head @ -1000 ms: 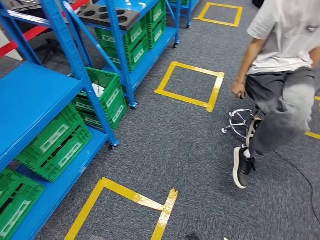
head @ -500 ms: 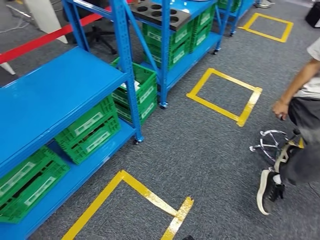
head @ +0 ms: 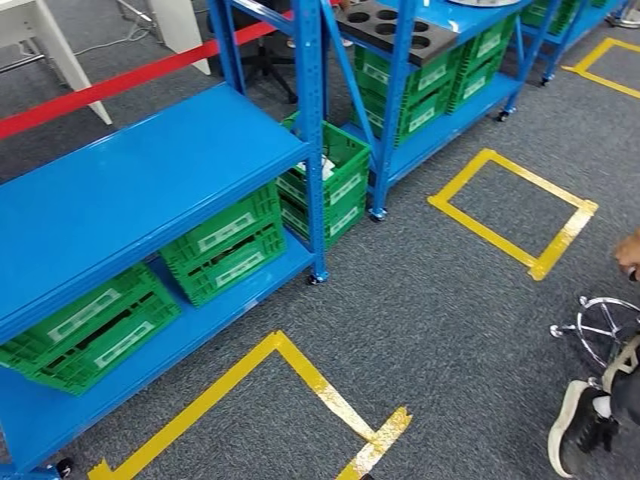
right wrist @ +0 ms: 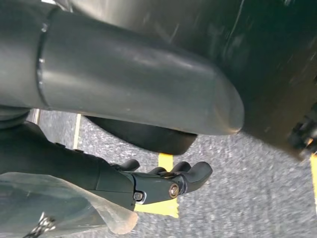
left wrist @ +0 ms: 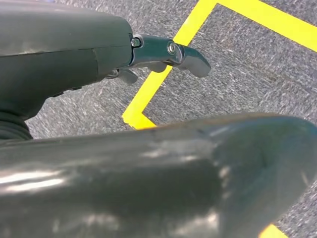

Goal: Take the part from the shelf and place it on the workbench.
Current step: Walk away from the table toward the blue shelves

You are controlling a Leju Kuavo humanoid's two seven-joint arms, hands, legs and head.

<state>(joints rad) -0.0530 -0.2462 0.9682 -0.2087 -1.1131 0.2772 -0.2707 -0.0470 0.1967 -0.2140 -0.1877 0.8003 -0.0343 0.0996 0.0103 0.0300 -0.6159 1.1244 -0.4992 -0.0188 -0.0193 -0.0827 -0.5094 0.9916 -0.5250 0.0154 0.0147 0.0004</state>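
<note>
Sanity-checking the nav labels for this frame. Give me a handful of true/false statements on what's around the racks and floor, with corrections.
1. Green crates sit on the bottom level of the near blue shelf. True.
2. The black tray with round holes lies on the carpet. False: it sits on the farther blue rack.
3. Yellow tape squares mark the grey carpet. True.
4. The left hand holds a part. False: it holds nothing in the left wrist view, hanging over the carpet and yellow tape.
5. A person's black shoe is at the right, near a chrome stool base. True.
6. A green crate sits on the near shelf's top level. False: that blue surface is bare.
</note>
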